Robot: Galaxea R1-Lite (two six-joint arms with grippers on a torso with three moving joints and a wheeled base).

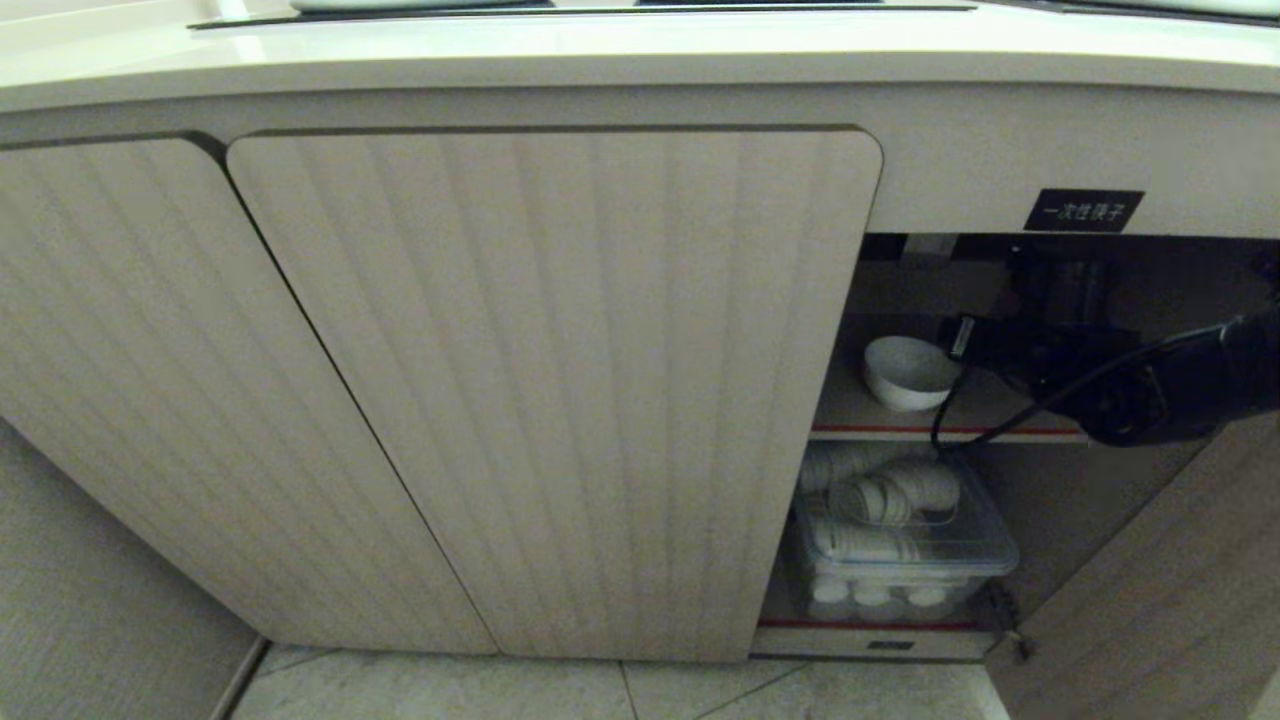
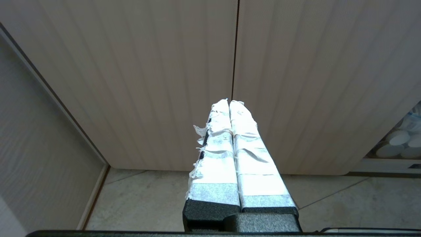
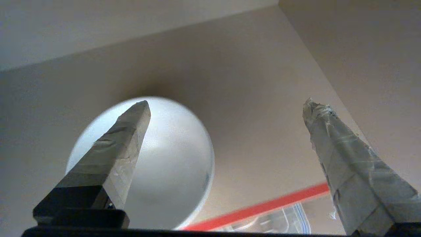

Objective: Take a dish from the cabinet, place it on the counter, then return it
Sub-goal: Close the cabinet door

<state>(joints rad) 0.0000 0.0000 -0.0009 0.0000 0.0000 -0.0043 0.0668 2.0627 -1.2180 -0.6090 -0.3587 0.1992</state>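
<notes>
The dish (image 1: 905,372), a small white bowl, stands on the upper shelf (image 1: 850,412) inside the open right bay of the cabinet (image 1: 550,380). My right arm reaches into that bay from the right. Its gripper (image 1: 975,345) is just beside the bowl's rim. In the right wrist view the gripper (image 3: 227,102) is wide open and holds nothing. One taped finger (image 3: 121,148) lies over the dish (image 3: 171,158); the other finger (image 3: 345,158) is well off to its side, above bare shelf. The counter (image 1: 600,50) runs along the top. My left gripper (image 2: 229,102) is shut and parked low before the closed doors.
A clear plastic bin (image 1: 900,540) of paper cups fills the bay's lower level, below the shelf's red edge (image 1: 940,432). A black label (image 1: 1083,211) sits above the opening. The bay's door (image 1: 1150,600) stands open at the lower right. Tiled floor (image 1: 600,690) lies below.
</notes>
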